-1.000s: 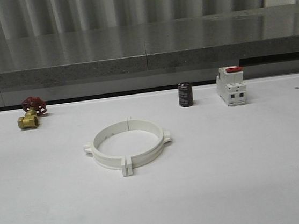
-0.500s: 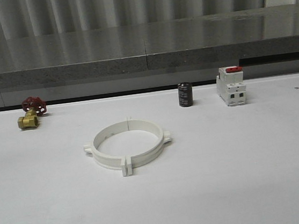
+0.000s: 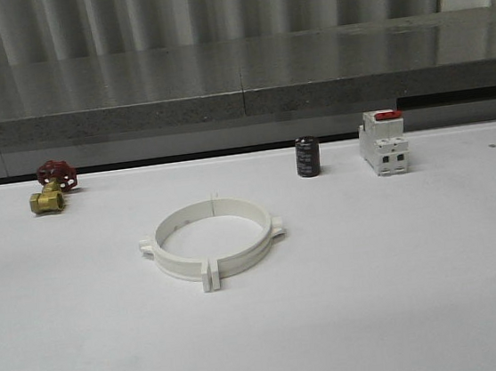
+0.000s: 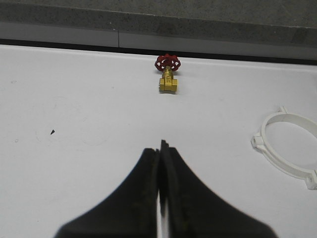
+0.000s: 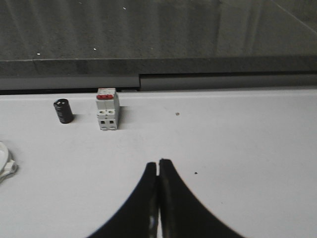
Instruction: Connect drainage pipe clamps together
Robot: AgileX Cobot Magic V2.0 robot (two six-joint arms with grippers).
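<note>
The white table (image 3: 439, 289) carries everything, with bare surface on all sides of the parts and a grey ledge (image 3: 238, 97) closing off its far edge. Near its middle sit the drainage pipe clamps (image 3: 211, 241), two white half-rings lying flat and closed into one ring, side tabs meeting at left and right and another tab facing the robot. From how they lie, the joining looks done or nearly so; whether the tabs are actually locked cannot be told.

The left gripper (image 4: 159, 148) hangs over bare table with its dark fingers pressed together and nothing between them; the ring lies off to one side of it, well apart. The right gripper (image 5: 158, 166) is likewise closed and empty, above open table, still moving, clear of the work.

Along the far edge, well apart from the ring, stand the white boxy switch (image 3: 383, 141) with a red top, a small black cylinder (image 3: 307, 156) just beside it, and a brass valve (image 3: 52, 187) with a red handwheel. Their spacing leaves room to approach the ring from the near side and both flanks.
</note>
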